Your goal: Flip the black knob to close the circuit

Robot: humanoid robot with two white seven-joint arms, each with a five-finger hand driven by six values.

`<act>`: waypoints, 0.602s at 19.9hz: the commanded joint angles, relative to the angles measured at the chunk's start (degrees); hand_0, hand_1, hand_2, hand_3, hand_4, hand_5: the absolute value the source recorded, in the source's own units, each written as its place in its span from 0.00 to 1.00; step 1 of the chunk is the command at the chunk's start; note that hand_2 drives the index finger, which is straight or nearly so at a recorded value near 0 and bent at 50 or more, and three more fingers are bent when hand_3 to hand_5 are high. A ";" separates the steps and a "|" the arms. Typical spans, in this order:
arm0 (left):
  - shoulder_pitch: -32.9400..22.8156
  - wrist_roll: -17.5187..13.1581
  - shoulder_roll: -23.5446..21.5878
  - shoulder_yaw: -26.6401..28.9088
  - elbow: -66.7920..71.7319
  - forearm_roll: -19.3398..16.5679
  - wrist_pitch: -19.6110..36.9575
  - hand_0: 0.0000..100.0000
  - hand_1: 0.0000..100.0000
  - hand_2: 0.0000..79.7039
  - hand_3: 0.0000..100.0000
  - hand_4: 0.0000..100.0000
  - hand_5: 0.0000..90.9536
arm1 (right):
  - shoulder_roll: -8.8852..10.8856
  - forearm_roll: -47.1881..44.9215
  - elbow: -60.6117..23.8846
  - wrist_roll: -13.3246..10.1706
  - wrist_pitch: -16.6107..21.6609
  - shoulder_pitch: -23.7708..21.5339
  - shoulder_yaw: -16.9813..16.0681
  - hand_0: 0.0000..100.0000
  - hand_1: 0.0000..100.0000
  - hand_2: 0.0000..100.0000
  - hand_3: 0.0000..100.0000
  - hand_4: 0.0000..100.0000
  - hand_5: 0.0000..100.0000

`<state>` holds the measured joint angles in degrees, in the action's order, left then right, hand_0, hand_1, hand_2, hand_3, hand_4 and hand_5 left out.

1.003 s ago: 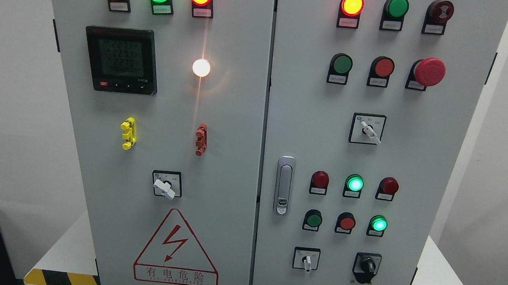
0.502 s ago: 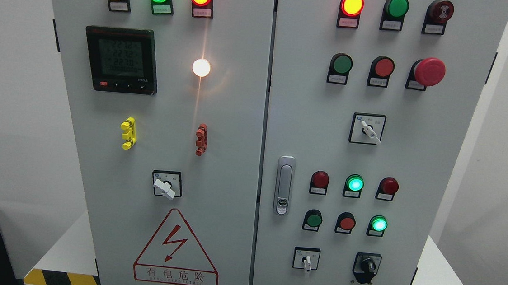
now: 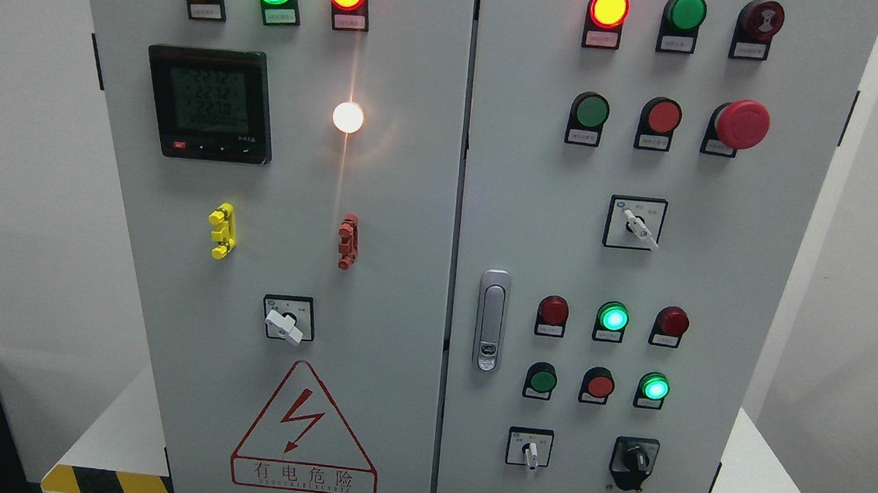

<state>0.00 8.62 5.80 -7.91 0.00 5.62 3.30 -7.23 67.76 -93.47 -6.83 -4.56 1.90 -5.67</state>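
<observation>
The black knob (image 3: 635, 456) sits low on the cabinet's (image 3: 411, 197) right door, untouched; neither hand shows, so their state is unknowable.

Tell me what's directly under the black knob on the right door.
The black knob sits on a black plate at the door's lower right. Below it is a small dark dot, then bare grey door. Whatever lies behind the door is hidden.

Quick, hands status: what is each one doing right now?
Left hand: not in the head view.
Right hand: not in the head view.
The black knob at the cabinet's lower right has nothing touching it.
</observation>
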 commanded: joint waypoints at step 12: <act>-1.32 -0.01 0.00 0.00 -1.67 0.00 -0.05 0.12 0.56 0.00 0.00 0.00 0.00 | -0.06 5.89 0.74 1.37 -1.24 6.18 -1.10 0.00 0.01 0.75 0.99 0.92 1.00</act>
<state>0.00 8.62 5.80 -7.91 0.00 5.62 3.30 -7.27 72.06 -93.49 -6.15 -5.69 6.33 -6.14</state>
